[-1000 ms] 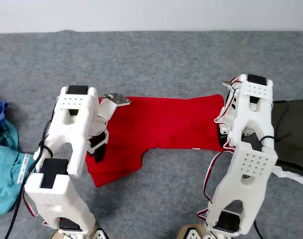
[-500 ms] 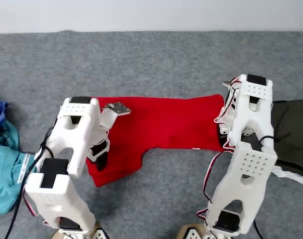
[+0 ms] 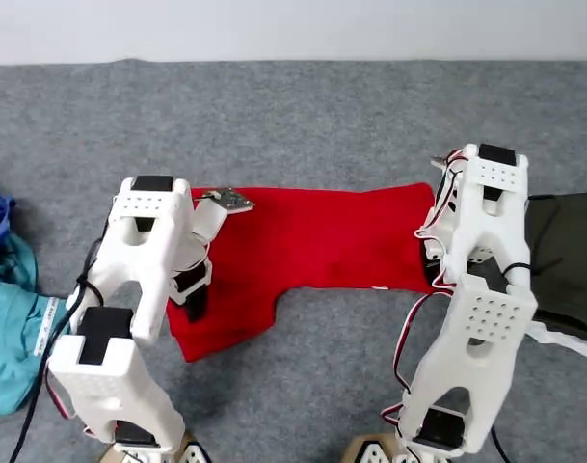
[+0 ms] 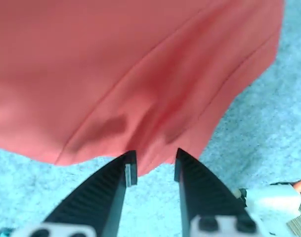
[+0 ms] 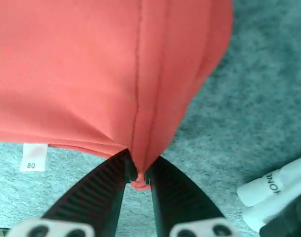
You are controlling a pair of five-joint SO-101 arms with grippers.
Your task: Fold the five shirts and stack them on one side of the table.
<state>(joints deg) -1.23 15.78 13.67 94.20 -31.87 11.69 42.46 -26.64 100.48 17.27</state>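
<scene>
Left end effector (image 4: 154, 161) has shifted, parted over one red shirt (image 3: 312, 246); right end effector (image 5: 139, 173) pinches its hem.

The left gripper (image 4: 154, 162) drew back over the red shirt (image 3: 312, 241), then edged forward again, seemingly about halfway.

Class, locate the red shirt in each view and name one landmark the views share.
High view: red shirt spread flat in the middle.
Left wrist view: its edge lies at the open left gripper.
Right wrist view: the right gripper pinches its edge.
Shared landmark: the grey table cover around it.
</scene>
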